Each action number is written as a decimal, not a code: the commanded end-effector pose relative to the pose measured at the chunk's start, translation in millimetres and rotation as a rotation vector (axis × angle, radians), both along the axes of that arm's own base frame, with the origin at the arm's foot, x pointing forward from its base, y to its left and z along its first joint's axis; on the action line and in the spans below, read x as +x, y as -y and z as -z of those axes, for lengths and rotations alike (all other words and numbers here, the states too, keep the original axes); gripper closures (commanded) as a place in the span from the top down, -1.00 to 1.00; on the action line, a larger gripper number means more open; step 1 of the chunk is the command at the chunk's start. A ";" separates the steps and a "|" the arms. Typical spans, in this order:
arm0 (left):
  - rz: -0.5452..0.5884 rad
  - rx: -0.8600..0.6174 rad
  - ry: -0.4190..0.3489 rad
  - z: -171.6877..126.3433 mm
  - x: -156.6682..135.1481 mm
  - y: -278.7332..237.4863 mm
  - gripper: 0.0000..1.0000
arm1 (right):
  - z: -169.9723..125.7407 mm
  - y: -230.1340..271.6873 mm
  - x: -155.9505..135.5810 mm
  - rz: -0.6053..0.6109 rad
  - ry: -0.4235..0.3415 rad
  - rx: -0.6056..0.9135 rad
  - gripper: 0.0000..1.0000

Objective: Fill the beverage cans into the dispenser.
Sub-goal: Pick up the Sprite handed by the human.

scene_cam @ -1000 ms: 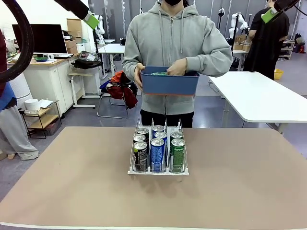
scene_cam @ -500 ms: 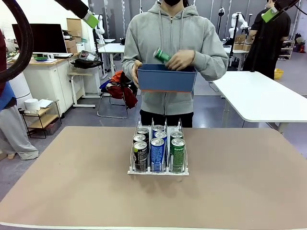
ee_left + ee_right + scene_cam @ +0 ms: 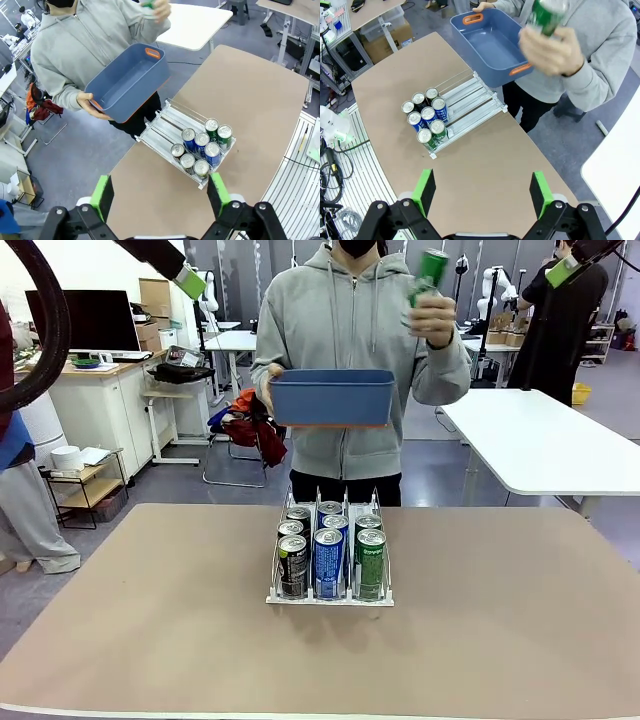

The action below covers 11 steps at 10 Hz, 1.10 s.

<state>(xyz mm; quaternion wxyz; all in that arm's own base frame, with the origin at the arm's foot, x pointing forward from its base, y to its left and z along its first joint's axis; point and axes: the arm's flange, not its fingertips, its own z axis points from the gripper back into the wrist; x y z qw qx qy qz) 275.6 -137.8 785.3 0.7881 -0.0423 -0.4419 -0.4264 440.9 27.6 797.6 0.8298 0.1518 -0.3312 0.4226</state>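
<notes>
Hovering high above the bench [image 3: 120,620], both my tools, left [image 3: 159,194] and right [image 3: 481,192], stood wide and empty. Far ahead, a person's hand [image 3: 432,315] raised a green can [image 3: 431,267]: rigid, slick, easily dented, best gripped mid-body.

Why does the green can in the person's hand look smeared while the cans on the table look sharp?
Motion blur: in the front view the raised green can and the hand are soft, and in the right wrist view they smear most; the racked cans in the dispenser are crisp there. The left wrist view's wide lens bends the table edges.
</notes>
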 end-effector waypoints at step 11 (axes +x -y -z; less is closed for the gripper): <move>0.019 -0.005 -0.007 1.2 1.0 -2.8 1.00 | 0.6 -0.2 -1.5 0.005 -0.009 0.009 1.00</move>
